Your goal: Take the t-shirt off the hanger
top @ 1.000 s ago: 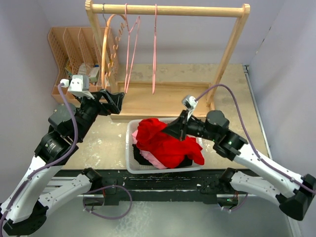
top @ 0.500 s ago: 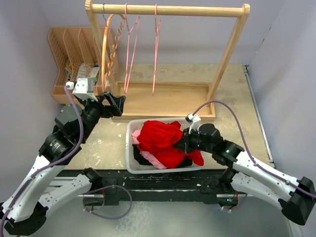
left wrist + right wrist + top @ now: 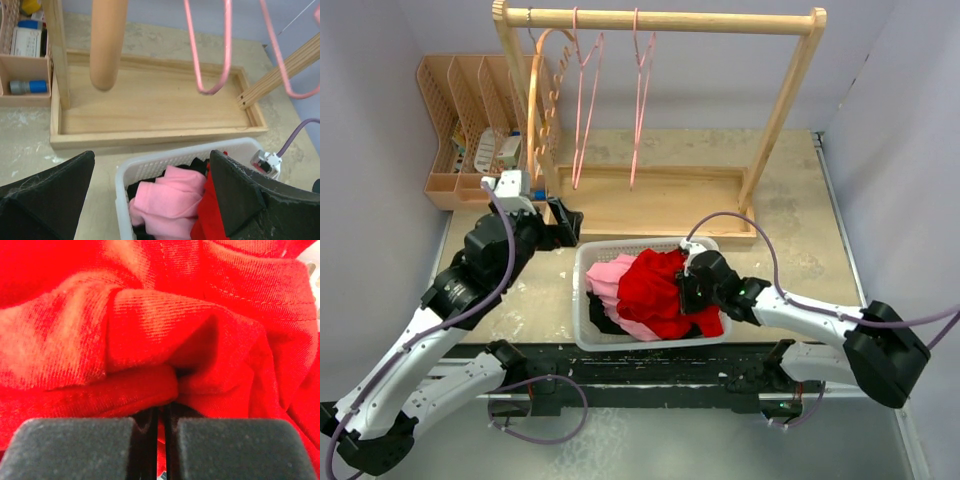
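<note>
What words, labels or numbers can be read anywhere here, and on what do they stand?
No text can be read.
The white box in the organizer has dark marks, too blurred to read.
The red shirt, basket and rack show no lettering.

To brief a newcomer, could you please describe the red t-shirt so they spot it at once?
Find the wooden clothes rack at the back; a white basket sits just before its base. The red t-shirt lies crumpled in it, the right tool shut on it. Its bright red sets it apart from the pale pink garment beside it and the black garment underneath.
</note>
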